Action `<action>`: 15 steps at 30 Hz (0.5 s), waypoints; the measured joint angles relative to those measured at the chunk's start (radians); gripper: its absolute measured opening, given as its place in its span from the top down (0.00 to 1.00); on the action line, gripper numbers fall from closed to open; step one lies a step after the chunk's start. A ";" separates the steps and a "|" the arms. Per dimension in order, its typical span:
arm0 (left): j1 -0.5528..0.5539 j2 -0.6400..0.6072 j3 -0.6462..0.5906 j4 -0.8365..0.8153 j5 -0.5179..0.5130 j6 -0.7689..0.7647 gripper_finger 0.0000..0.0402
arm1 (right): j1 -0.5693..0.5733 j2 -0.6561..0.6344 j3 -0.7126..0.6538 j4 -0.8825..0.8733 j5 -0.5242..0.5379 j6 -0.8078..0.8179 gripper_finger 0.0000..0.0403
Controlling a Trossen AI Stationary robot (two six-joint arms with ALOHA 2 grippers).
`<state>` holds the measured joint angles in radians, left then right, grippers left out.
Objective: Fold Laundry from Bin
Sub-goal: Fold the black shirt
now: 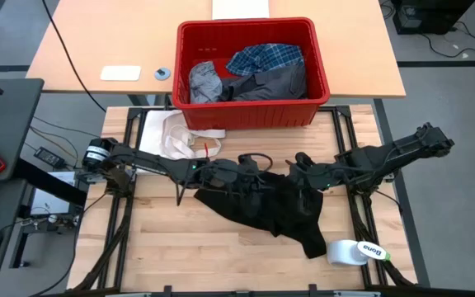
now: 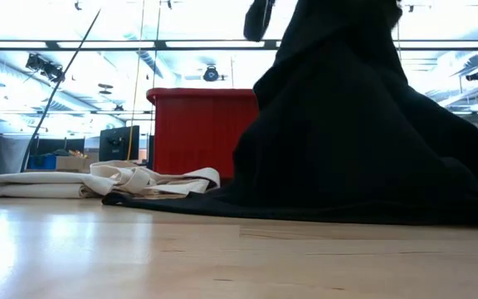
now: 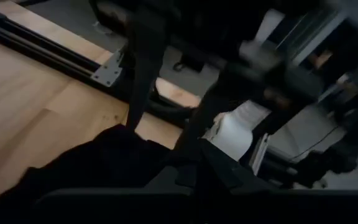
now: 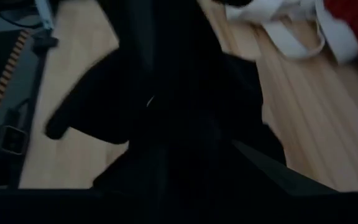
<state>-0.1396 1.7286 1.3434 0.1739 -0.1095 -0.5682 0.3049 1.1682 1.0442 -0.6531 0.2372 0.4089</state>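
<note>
The large black garment lay crumpled on the wooden table in front of the red bin, partly lifted at its upper edge; it looked soft, limp and light, likely to sag and bunch, so best taken at an edge or corner, not the bulk. The left gripper was closed tight, apparently pinching that cloth's upper edge, while the right gripper sat over the fabric, fingers' spread and hold unclear.

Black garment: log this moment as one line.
black garment lifted partly off table | left gripper shut on it | right gripper at it | red bin holds other clothes
</note>
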 joint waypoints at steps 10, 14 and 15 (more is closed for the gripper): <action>0.119 -0.001 -0.189 0.035 0.000 -0.333 0.97 | 0.004 0.001 -0.076 0.004 -0.003 0.178 0.56; 0.119 -0.001 -0.190 0.052 0.007 -0.351 0.97 | 0.021 0.001 -0.076 -0.005 0.009 0.192 0.56; 0.119 -0.001 -0.190 0.058 0.009 -0.344 0.97 | 0.025 0.001 -0.076 -0.005 0.012 0.198 0.56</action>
<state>-0.0210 1.7271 1.1534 0.2324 -0.1001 -0.9124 0.3295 1.1690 0.9680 -0.6584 0.2489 0.6072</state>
